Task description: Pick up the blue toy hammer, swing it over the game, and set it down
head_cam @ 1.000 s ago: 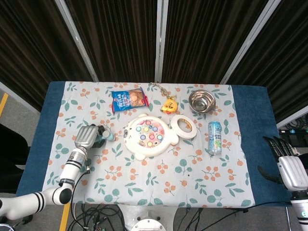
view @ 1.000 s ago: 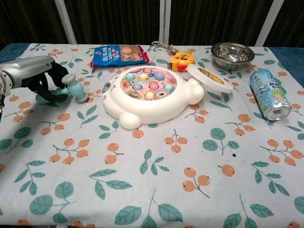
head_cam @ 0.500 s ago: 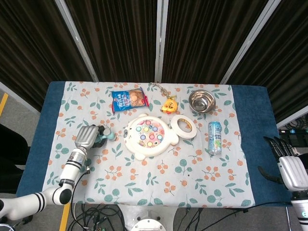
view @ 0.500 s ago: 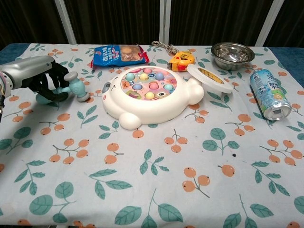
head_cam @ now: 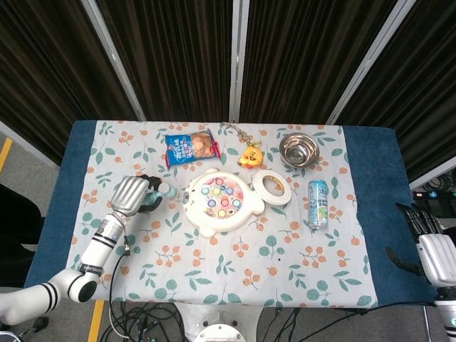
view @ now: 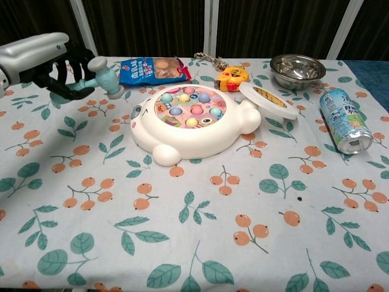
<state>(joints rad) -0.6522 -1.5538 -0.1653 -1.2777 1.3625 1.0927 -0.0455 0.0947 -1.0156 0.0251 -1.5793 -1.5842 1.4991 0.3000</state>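
The left hand (view: 51,61) is up off the table (head_cam: 377,214) near its left edge, with its arm reaching in from the front left corner; its dark fingers (view: 64,70) are wrapped around the handle of the blue toy hammer (view: 103,76), whose pale head sticks out toward the game (view: 188,121); the white game sits near the middle of the table, just beside the hammer; the right hand (head_cam: 434,249) hangs past the right edge, holding nothing, fingers a little apart; the blue snack bag (view: 152,70) and the can (view: 343,118) have writing too small to read.
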